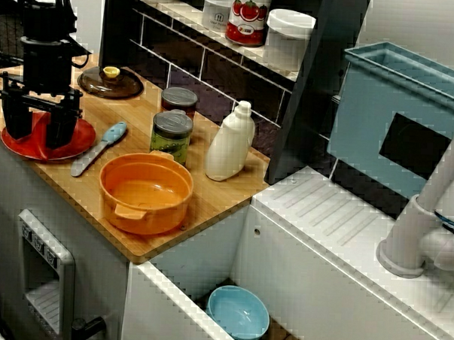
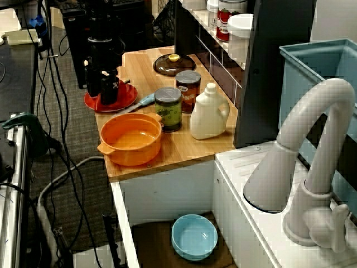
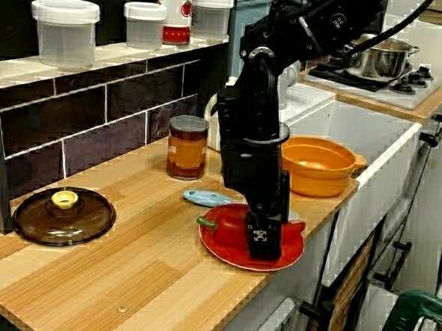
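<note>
In the view from the counter's front, my black gripper (image 1: 38,132) stands upright at the left end of the wooden counter (image 1: 211,196). It is open and lowered onto a red plate (image 1: 70,144). Its two fingers straddle a red pepper (image 1: 41,123) lying on that plate. From the counter's far end, the pepper (image 3: 228,227) shows a green stem pointing left, and the near finger (image 3: 263,242) covers its middle. In the view from the sink side, the gripper (image 2: 102,92) hides part of the plate (image 2: 125,99).
A blue-handled spatula (image 1: 100,148) lies just right of the plate. Beyond it are an orange pot (image 1: 145,190), a green can (image 1: 172,135), a brown jar (image 1: 179,102) and a white bottle (image 1: 230,144). A brown glass lid (image 1: 110,82) lies behind the gripper. A blue bowl (image 1: 238,313) sits in the sink.
</note>
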`<state>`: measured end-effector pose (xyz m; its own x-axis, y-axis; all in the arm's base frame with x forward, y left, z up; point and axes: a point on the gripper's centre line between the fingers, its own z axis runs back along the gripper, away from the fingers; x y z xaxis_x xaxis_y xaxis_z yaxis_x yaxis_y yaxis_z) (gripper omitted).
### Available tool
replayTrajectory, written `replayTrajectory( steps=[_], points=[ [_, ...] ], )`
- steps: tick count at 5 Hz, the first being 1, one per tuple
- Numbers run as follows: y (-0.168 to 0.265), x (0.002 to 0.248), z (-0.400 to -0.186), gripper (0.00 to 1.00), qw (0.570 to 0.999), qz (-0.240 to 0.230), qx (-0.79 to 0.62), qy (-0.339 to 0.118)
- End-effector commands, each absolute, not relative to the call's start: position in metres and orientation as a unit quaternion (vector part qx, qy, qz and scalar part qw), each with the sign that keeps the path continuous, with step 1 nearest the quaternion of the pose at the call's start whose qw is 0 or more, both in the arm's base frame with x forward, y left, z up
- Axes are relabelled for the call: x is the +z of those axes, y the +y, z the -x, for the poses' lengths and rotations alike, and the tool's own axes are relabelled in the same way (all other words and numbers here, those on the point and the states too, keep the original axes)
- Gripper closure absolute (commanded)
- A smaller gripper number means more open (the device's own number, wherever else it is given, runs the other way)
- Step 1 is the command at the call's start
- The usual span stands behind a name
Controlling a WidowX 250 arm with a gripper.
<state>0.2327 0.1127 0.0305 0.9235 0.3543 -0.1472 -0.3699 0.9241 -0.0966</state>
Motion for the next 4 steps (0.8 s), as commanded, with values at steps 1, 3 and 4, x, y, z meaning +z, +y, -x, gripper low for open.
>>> replayTrajectory(
  steps=[1, 3, 4],
  points=[
    [0.119, 0.031, -0.23, 0.27, 0.982, 0.038, 0.184, 0.031],
    [0.122, 0.014, -0.23, 1.0, 0.978, 0.034, 0.201, 0.041],
    [0.132, 0.017, -0.236, 1.0, 0.974, 0.051, 0.213, 0.056]
  ],
)
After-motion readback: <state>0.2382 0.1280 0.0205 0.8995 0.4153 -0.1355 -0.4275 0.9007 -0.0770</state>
